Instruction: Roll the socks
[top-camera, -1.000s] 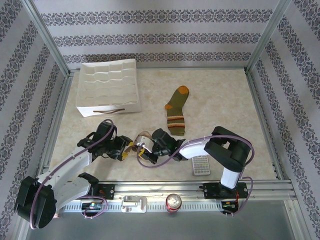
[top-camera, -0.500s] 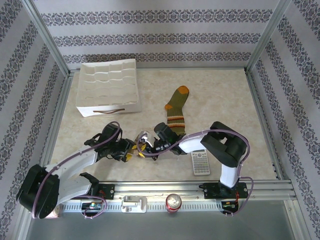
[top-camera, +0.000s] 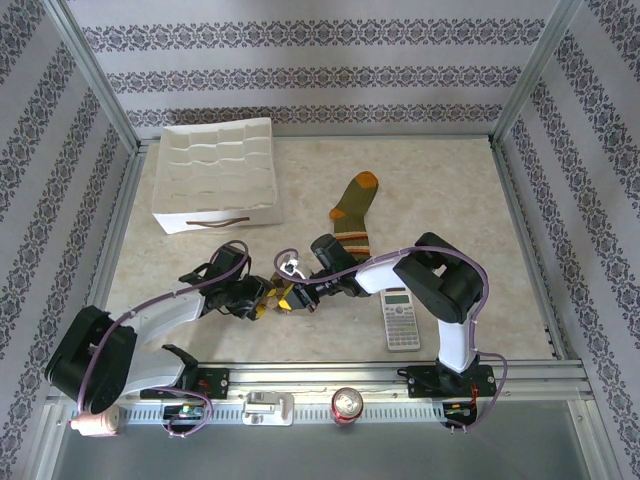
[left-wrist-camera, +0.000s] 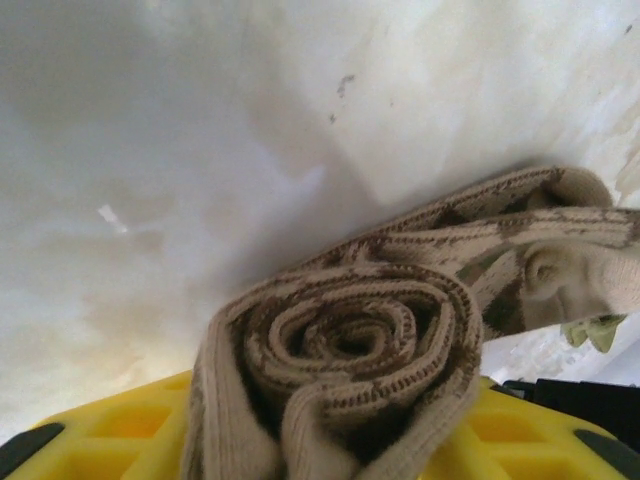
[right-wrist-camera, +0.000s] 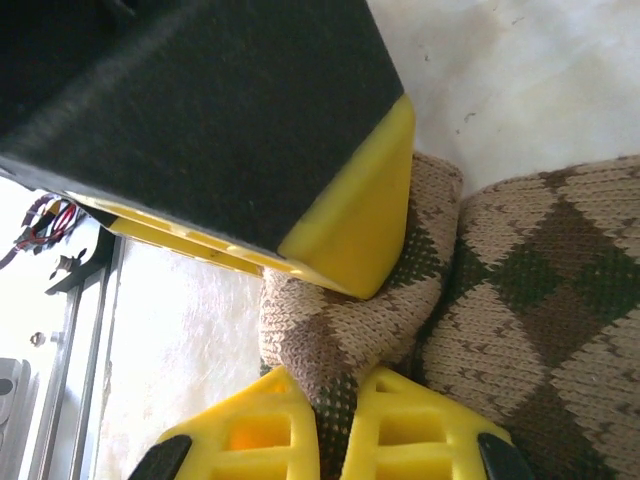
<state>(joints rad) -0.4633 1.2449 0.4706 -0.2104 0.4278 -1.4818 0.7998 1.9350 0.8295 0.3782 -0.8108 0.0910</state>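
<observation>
The brown-and-tan argyle sock is wound into a tight spiral roll with a loose tail running off to the right. My left gripper is closing on the roll, with a yellow finger on each side of it. My right gripper is shut, pinching a fold of the same argyle sock. The left gripper's yellow fingertip presses the fabric just above. From above, both grippers meet at the sock near the table's front middle. The olive green sock with an orange toe lies flat behind them.
A white divided organiser tray stands at the back left. A calculator lies right of the grippers, beside the right arm. A drinks can sits on the front rail. Patterned walls close in three sides.
Both grippers have barely moved the argyle sock. The left jaws have narrowed around the roll.
</observation>
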